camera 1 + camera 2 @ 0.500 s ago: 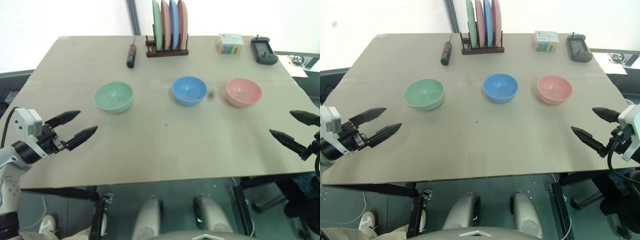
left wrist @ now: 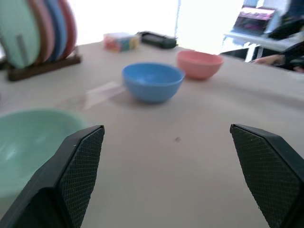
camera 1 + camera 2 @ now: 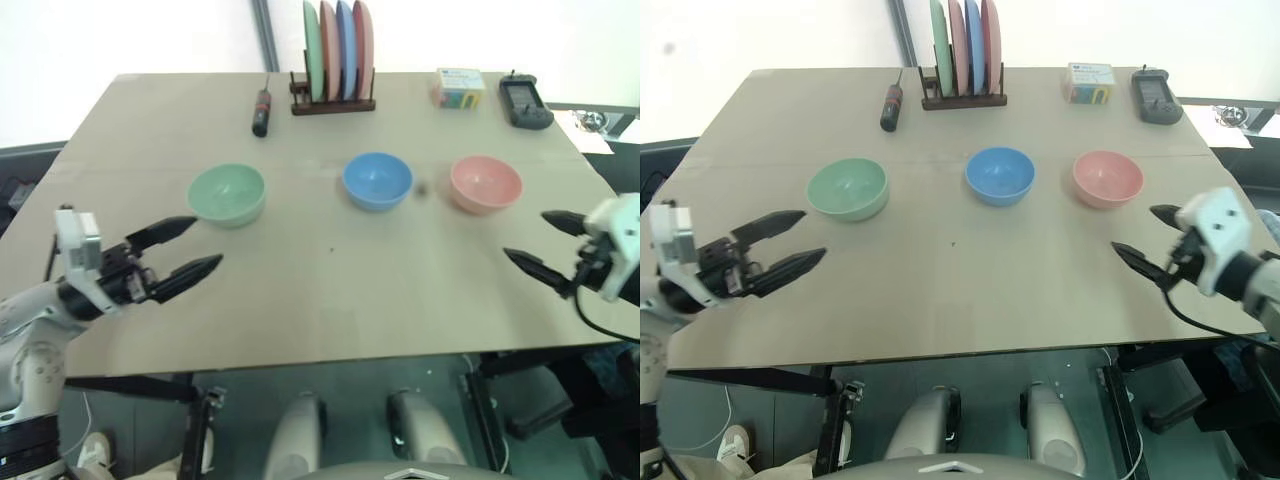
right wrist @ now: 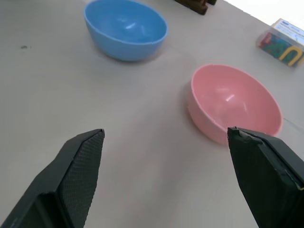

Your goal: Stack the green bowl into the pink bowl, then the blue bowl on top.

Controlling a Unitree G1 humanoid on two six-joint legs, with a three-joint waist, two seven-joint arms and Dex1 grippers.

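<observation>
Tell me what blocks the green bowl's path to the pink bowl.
The blue bowl stands on the table between the green bowl and the pink bowl, all in one row. Carried straight across low, the green bowl would meet it.

White-cased wrists, black cables, black textured fingers [image 2: 78, 171].

The green bowl [image 3: 227, 193], the blue bowl [image 3: 377, 180] and the pink bowl [image 3: 486, 184] look like smooth plastic with a soft sheen; small highlights glint inside the blue and pink ones. The desk [image 3: 330, 290] has a matt, beige, paper-like surface. Each claw's fingers [image 2: 78, 166] are black with a fine cross-hatched, rough grip texture. The plate rack [image 3: 334, 104] behind the blue bowl looks like dark wood.
</observation>
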